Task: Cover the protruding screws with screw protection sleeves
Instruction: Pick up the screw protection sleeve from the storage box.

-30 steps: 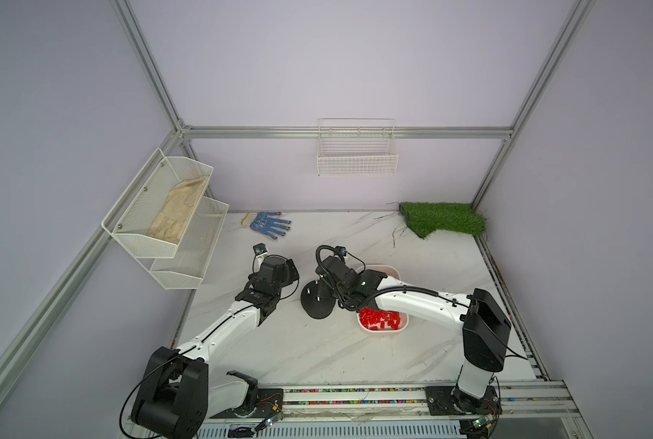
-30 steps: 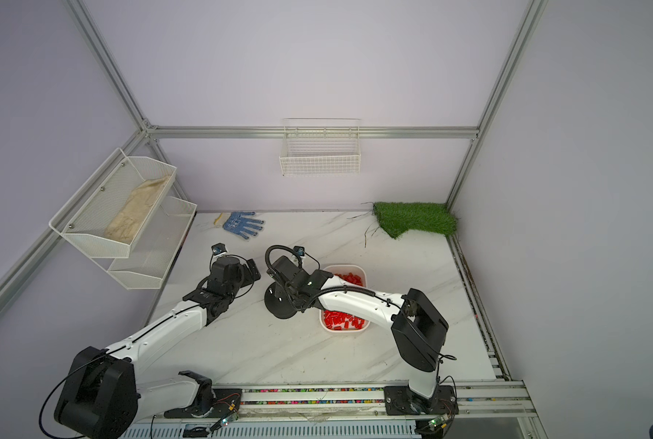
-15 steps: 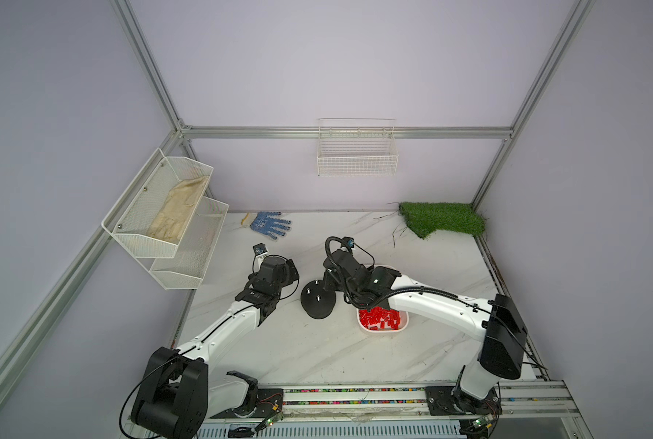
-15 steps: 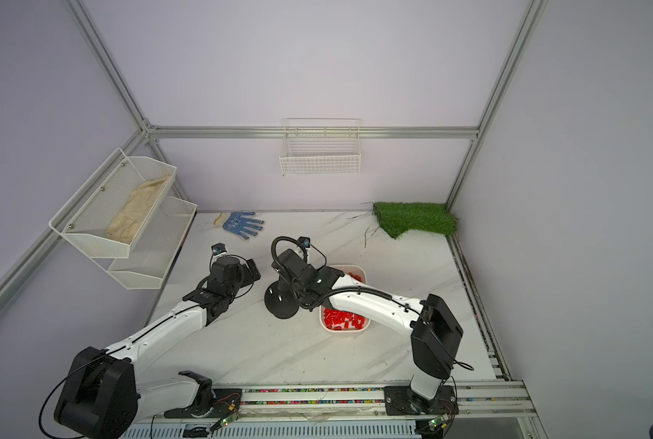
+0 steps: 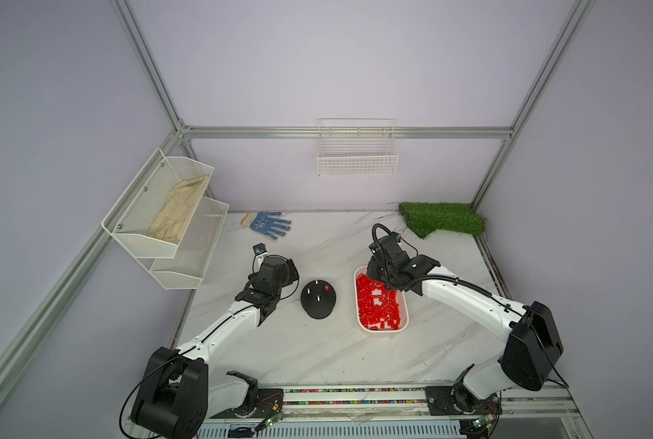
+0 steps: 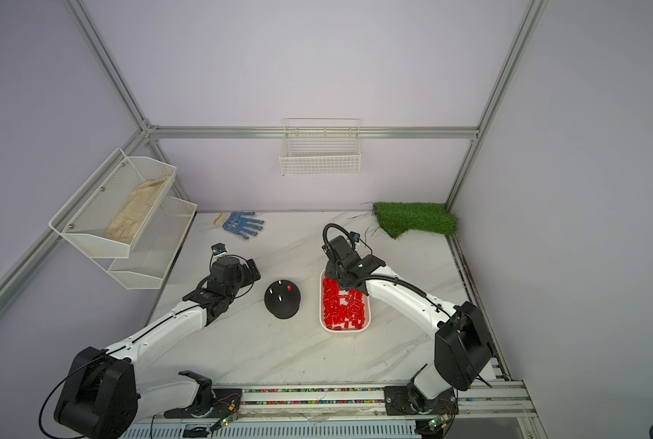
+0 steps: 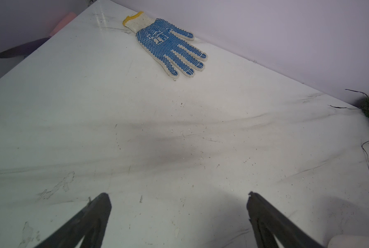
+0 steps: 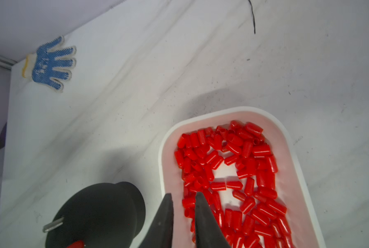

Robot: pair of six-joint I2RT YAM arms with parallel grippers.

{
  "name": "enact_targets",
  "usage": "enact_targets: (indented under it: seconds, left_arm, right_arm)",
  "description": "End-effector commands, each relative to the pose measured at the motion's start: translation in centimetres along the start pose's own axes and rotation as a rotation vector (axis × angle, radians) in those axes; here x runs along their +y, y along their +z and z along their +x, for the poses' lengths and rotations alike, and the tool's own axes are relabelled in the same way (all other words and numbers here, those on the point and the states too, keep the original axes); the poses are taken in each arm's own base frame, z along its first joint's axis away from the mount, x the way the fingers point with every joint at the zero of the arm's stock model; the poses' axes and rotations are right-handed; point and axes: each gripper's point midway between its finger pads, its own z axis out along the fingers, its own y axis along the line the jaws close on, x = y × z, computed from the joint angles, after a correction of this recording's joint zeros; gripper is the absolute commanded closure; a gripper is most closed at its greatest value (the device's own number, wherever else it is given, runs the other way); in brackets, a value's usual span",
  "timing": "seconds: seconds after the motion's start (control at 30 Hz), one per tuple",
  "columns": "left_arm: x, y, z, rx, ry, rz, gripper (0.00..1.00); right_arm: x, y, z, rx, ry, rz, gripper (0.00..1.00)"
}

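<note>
**Tabletop stock: one screw capped, three bare**

- Table (image 5: 317,353): a white marbled top is carrying every item below.
- Tray (image 5: 381,330): white and rounded, it is sitting right of centre and holding a loose heap of red sleeves (image 5: 374,308).
- Base (image 5: 317,311): a round black dome is sitting just left of the tray, not touching it.
- Screws (image 5: 318,298): four are standing upright on the base, three of them bare. The capped screw (image 5: 326,288), on the side toward the tray and the far wall, is wearing a red sleeve.
- Right gripper (image 8: 183,193): it is hanging over the far end of the tray, with its tips above the sleeves near the wall that faces the base. Its jaws are parted by a narrow slit and are clamping nothing.
- Left gripper (image 7: 177,195): it is hovering over bare table just left of the base. Its jaws are spread wide and empty, and it is pointing toward the glove.
- Glove (image 5: 271,224): blue-dotted, it is lying flat near the far wall.
- Grass mat (image 5: 443,218): green, it is lying in the far right corner.
- Shelf (image 5: 188,266): a white two-tier mesh shelf is hanging on the left wall, with a beige cloth (image 5: 178,213) in its upper tier.
- Wire basket (image 5: 357,157): white, it is hanging on the back wall.
</note>
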Motion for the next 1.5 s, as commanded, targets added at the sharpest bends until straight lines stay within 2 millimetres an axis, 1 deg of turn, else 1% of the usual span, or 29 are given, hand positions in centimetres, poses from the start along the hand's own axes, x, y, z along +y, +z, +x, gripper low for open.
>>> enact_targets:
  seconds: [0.0, 0.17, 0.27, 0.53, 0.7, 0.8, 0.87, 1.0, 1.1, 1.23, 1.27, 1.37, 1.47]
  left_arm:
    - [-0.4, -0.5, -1.3, -0.045, -0.015, 0.011, 0.00]
    - [-0.5, -0.5, -1.4, -0.046, -0.011, 0.010, 0.00]
    - [-0.4, -0.5, -1.3, -0.044, -0.010, 0.010, 0.00]
    - [-0.4, -0.4, -1.3, -0.043, -0.008, 0.005, 0.00]
    - [-0.3, -0.4, -1.3, -0.045, -0.008, 0.001, 0.00]
    - [-0.3, -0.4, -1.3, -0.047, -0.009, 0.001, 0.00]
    - [-0.3, -0.4, -1.4, -0.048, -0.007, 0.002, 0.00]
    - [-0.2, -0.4, -1.2, -0.045, -0.004, -0.002, 0.00]
    - [-0.1, -0.4, -1.1, -0.046, -0.005, -0.005, 0.00]
    - [-0.1, -0.5, -1.2, -0.048, -0.008, -0.004, 0.00]
    - [0.0, -0.6, -1.2, -0.049, -0.010, -0.003, 0.00]
    - [0.0, -0.6, -1.2, -0.050, -0.011, -0.004, 0.00]
    - [0.0, -0.6, -1.1, -0.048, -0.018, 0.000, 0.00]
  right_arm:
    - [-2.5, 1.2, 2.7, 0.122, 0.067, 0.040, 0.80]
    - [-3.3, 3.4, 4.3, 0.152, 0.144, 0.046, 0.80]
    - [-3.4, 5.0, 4.8, 0.165, 0.149, 0.057, 0.81]
    - [-2.8, 7.4, 4.3, 0.169, 0.077, 0.086, 0.80]
    - [-2.9, 7.8, 3.6, 0.147, 0.050, 0.111, 0.77]
    - [-3.4, 8.4, 3.7, 0.156, 0.040, 0.128, 0.77]
    - [-3.2, 8.6, 3.7, 0.159, 0.010, 0.127, 0.77]
    - [-4.0, 8.3, 3.0, 0.152, -0.061, 0.190, 0.76]
    - [-4.2, 7.6, 2.8, 0.166, -0.103, 0.216, 0.76]
    - [-5.2, 6.4, 2.8, 0.178, -0.131, 0.254, 0.76]
    - [-5.3, 6.1, 3.0, 0.187, -0.115, 0.253, 0.76]
    - [-4.9, 5.5, 3.7, 0.210, -0.043, 0.198, 0.76]
    - [-4.8, 5.2, 4.2, 0.193, 0.080, 0.161, 0.76]
